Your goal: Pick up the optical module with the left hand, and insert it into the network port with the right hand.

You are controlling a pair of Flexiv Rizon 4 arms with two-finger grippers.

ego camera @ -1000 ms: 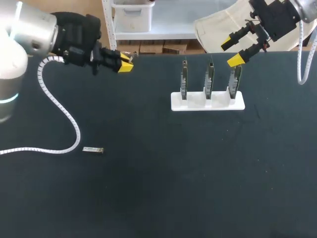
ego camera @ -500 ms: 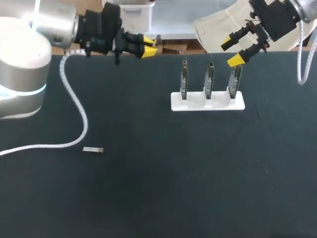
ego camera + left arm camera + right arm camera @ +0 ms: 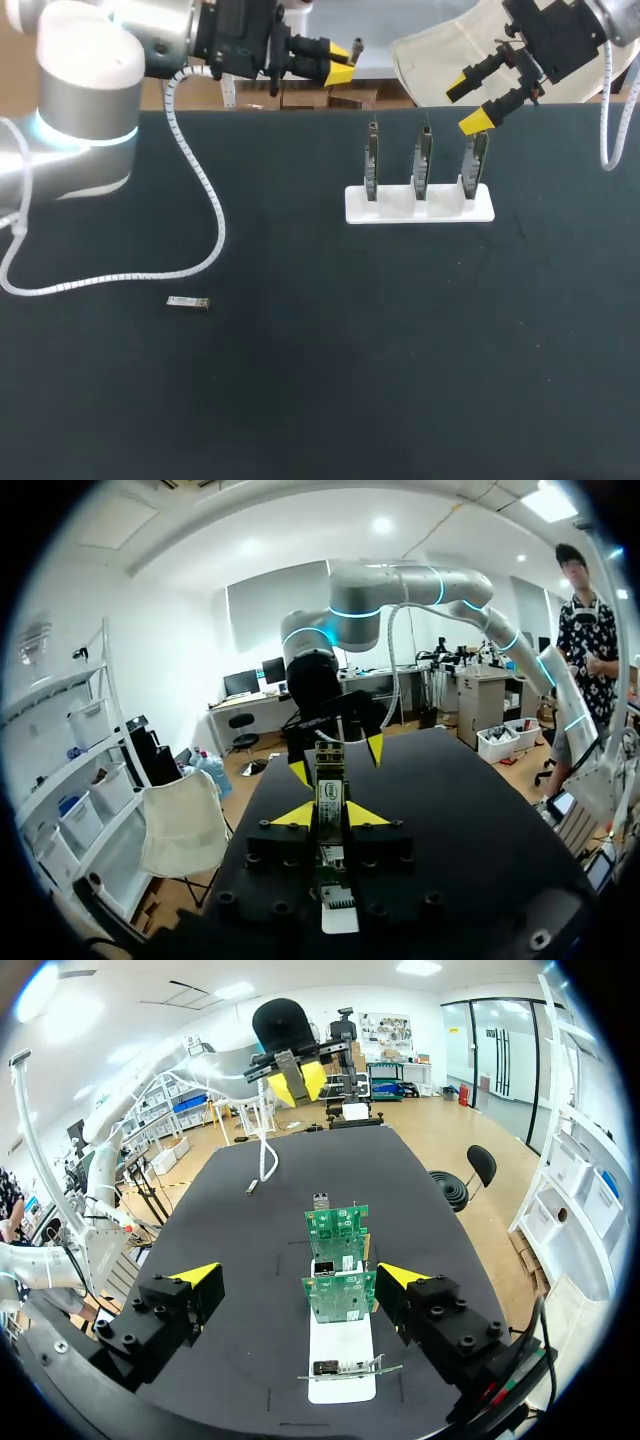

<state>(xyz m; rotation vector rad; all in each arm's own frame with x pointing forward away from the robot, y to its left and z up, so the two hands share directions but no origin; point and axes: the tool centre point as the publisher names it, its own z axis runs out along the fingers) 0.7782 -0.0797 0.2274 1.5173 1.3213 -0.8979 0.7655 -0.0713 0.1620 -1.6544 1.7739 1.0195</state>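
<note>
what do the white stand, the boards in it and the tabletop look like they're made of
White stand: likely plastic, matte, uniform white. Boards: fibreglass circuit board by the look, green with small parts mounted. Tabletop: dark matte covering, perhaps a mat or cloth; no shine.

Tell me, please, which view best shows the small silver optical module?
The head view: the small silver optical module lies unobstructed on the black table. The right wrist view shows only a distant sliver; the left wrist view shows only another one, held in the left gripper.
</note>
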